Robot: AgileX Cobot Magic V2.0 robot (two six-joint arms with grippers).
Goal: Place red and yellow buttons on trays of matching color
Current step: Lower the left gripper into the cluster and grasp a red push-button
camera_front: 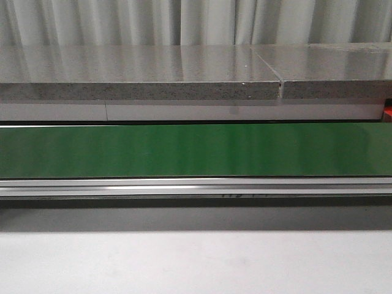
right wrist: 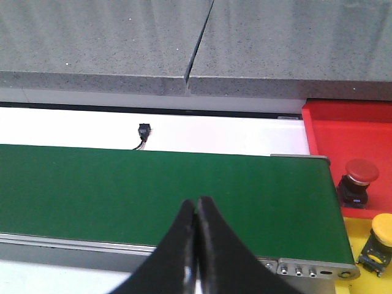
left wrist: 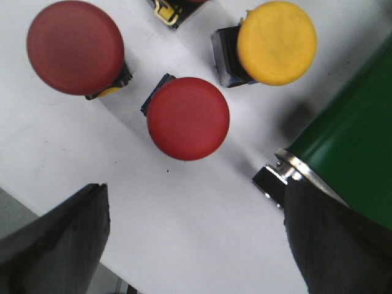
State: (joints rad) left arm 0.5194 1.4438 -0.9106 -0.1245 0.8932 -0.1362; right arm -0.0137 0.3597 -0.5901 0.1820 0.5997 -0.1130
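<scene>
In the left wrist view my left gripper [left wrist: 196, 202] is open above a white surface. Just beyond its fingertips lies a red button [left wrist: 188, 118]. Another red button [left wrist: 75, 47] and a yellow button [left wrist: 277, 42] lie farther off. In the right wrist view my right gripper [right wrist: 197, 205] is shut and empty over the green belt [right wrist: 122, 184]. Past the belt's end a red button [right wrist: 358, 174] sits on the red tray [right wrist: 349, 131], and a yellow button [right wrist: 383, 236] sits on the yellow tray [right wrist: 358, 285]. Neither gripper shows in the front view.
The green conveyor belt [camera_front: 196, 150] runs across the front view with an aluminium rail [camera_front: 196, 185] before it and a grey stone ledge [camera_front: 141, 76] behind. The belt's end roller [left wrist: 282, 174] sits close to my left gripper. A small black plug [right wrist: 143, 130] lies behind the belt.
</scene>
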